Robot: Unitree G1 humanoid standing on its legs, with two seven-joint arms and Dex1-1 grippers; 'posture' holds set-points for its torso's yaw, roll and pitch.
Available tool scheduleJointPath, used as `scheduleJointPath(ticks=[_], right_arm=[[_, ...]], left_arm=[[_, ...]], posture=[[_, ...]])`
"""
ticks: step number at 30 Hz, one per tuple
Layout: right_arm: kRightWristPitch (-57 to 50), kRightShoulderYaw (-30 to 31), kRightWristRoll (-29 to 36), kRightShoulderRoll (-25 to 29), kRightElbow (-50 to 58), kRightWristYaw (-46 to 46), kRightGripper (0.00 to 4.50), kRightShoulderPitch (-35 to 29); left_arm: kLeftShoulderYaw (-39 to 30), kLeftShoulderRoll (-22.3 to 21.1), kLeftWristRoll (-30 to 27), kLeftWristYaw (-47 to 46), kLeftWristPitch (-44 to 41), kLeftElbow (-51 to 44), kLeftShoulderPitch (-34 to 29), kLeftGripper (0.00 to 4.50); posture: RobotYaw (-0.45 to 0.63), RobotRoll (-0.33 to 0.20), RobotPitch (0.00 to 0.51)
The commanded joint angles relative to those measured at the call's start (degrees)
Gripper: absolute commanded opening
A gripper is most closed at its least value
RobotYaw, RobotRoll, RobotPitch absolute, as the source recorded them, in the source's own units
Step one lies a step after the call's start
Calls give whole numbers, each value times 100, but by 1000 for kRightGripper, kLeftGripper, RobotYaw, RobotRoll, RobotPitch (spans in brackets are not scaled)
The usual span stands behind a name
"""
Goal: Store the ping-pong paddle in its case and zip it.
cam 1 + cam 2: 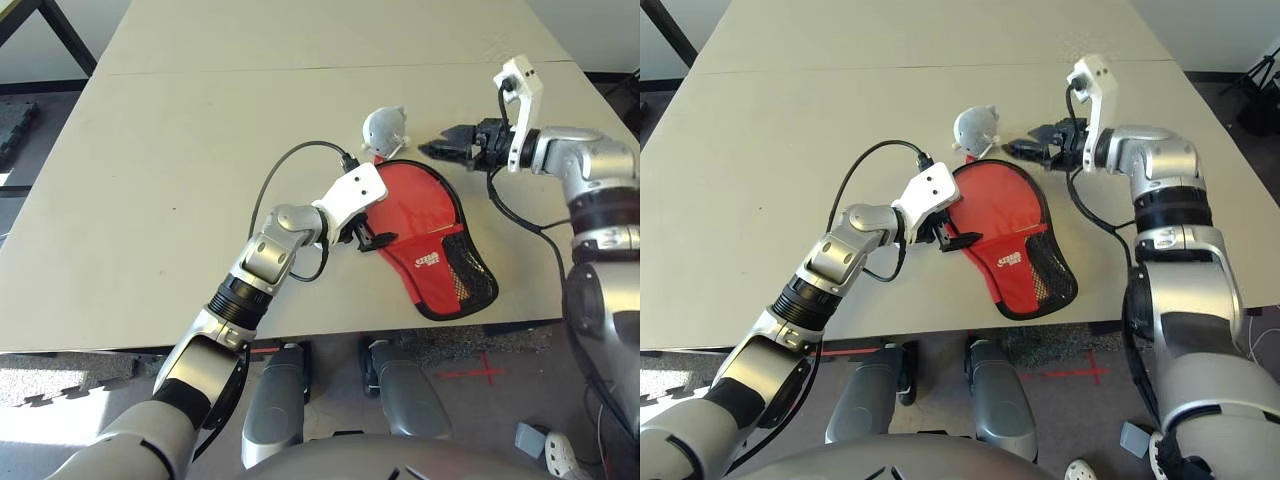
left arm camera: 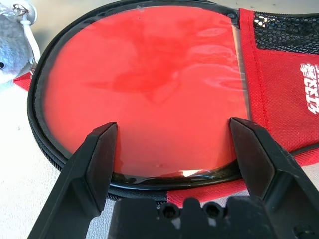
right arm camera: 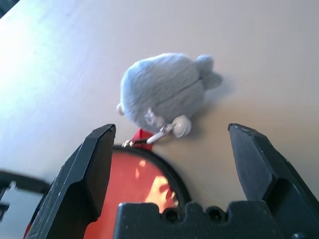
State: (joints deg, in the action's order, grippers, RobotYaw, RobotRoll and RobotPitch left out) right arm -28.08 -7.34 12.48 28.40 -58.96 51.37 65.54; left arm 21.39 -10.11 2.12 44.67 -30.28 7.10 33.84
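Now, left to right across the table:
Left gripper: hovering wide open at the case's near-left edge, holding nothing.
Case: lying unzipped near the table's front edge.
Paddle: sitting inside the case, red face showing.
Grey plush toy: resting just behind the case.
Right gripper: hanging wide open and empty beside the toy.

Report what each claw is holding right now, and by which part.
Nothing is held. The left claw stands open over the case; the right claw is open beside the grey plush.
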Motion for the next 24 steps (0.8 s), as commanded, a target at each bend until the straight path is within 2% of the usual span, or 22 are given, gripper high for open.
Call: scheduleJointPath(ticks=[1, 5, 11, 24], right_arm=[[403, -127, -53, -190, -603, -384, 4500, 310], [890, -200, -155, -636, -1209, -1008, 4500, 652], [1132, -261, -332, -1089, -1592, -1657, 4500, 807], [1240, -157, -943, -1550, -1801, -2555, 4500, 762]], left_arm=[[432, -36, 103, 47, -392, 219, -342, 4481], [494, -21, 90, 35, -541, 11, -420, 4481], [544, -15, 38, -40, -762, -263, -535, 4481], [529, -20, -8, -211, -1011, -556, -631, 4481]], posture=[[-60, 0, 220], [-41, 0, 227], [-15, 0, 237], [35, 0, 252]])
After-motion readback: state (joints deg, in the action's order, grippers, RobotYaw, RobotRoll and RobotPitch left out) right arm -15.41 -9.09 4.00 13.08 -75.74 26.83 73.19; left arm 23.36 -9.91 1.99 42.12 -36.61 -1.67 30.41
